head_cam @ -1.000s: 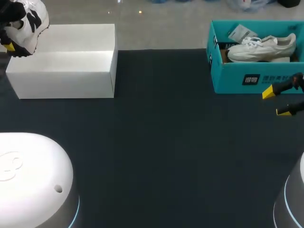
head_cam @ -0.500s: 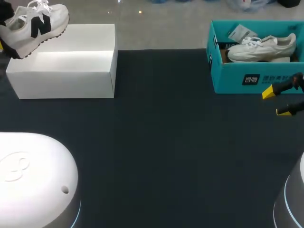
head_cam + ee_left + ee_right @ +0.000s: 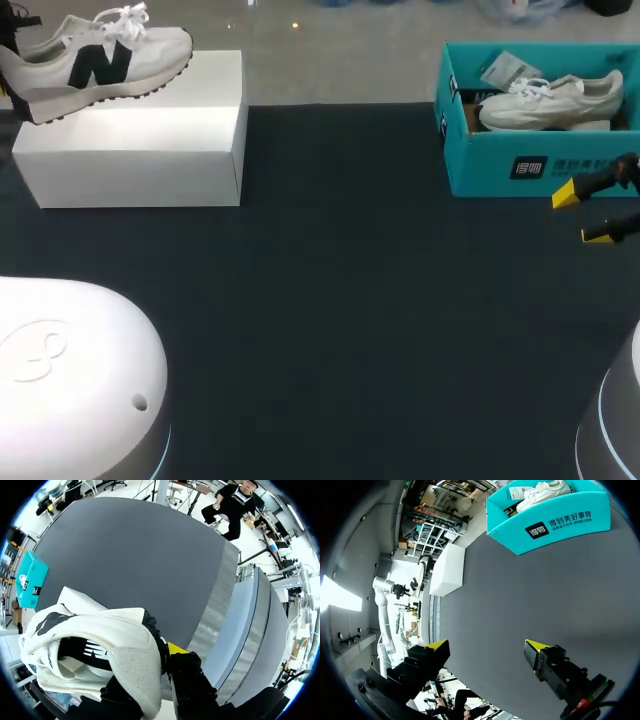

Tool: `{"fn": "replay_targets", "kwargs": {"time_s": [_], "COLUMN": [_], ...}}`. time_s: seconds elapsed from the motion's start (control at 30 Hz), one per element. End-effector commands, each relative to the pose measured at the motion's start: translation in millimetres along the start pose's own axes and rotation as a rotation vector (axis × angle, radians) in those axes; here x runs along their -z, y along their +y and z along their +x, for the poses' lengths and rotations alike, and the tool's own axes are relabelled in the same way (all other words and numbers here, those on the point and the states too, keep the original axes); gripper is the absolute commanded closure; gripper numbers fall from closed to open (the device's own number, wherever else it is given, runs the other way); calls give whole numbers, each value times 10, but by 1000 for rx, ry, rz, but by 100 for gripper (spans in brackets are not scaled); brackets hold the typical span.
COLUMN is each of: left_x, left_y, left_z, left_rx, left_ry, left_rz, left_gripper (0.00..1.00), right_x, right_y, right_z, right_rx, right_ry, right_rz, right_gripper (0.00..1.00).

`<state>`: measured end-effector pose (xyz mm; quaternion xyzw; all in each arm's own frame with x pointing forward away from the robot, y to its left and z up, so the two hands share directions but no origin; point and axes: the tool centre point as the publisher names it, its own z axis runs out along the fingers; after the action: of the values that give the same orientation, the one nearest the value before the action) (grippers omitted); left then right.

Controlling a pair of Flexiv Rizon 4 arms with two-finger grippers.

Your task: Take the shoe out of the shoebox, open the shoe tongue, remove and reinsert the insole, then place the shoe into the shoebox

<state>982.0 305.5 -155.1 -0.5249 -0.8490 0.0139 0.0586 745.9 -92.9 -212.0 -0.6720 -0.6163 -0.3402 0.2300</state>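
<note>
Head view: the shoe (image 3: pixel 100 55), pale with a dark letter on its side, hangs in the air over the left end of the white shoebox (image 3: pixel 140 150). Its sole is above the box top and its toe points toward the box's right end. The left jaws hold it by the heel. In the left wrist view the heel collar sits pinched between the two fingers, and one yellow tip shows just beside the heel.

The right jaws are empty and spread wide. They hang over the dark counter (image 3: pixel 350 300), far off to the right of the white shoebox. Further to that side stands a teal box (image 3: pixel 500 170) with a second white shoe (image 3: pixel 550 100) lying inside it, well apart from the white shoebox and untouched by either arm.

As for progress, I judge that only the first step is done or nearly done, since the shoe is out of the white shoebox and clear of it. The laces look tied and the tongue closed, and no insole lies anywhere near the white shoebox. Opening the tongue, pulling and refitting the insole, and returning the shoe all appear to be left. The shoe probably has to be set down on top of the white shoebox.
</note>
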Motion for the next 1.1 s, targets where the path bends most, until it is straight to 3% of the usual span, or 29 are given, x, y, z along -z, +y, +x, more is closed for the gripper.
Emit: {"fn": "replay_targets", "kwargs": {"time_s": [0.03, 0.33, 0.37, 0.47, 0.57, 0.77, 1.1], "left_x": [20, 20, -5, -131, -177, -135, -198], "left_y": [-31, -31, -18, 133, 263, 321, 612], "left_z": [49, 49, 2, -84, -105, -79, -115], "left_rx": [-895, -895, -881, -806, -730, -644, -529], "left_ry": [-51, -51, -156, -123, -98, -79, -48], "left_rz": [-34, -34, -18, -128, -168, -146, -131], "left_gripper": [100, 100, 100, 100, 100, 100, 100], "right_x": [-5, -5, -5, -5, -5, -5, -5], "right_y": [-11, -11, -11, -11, -11, -11, -11], "right_z": [4, 4, 4, 4, 4, 4, 4], "right_rx": [-1, -1, -1, -1, -1, -1, -1], "right_ry": [-3, -3, -3, -3, -3, -3, -3], "right_rz": [-2, -2, -2, -2, -2, -2, -2], "right_gripper": [0, 0, 0, 0, 0, 0, 0]}}
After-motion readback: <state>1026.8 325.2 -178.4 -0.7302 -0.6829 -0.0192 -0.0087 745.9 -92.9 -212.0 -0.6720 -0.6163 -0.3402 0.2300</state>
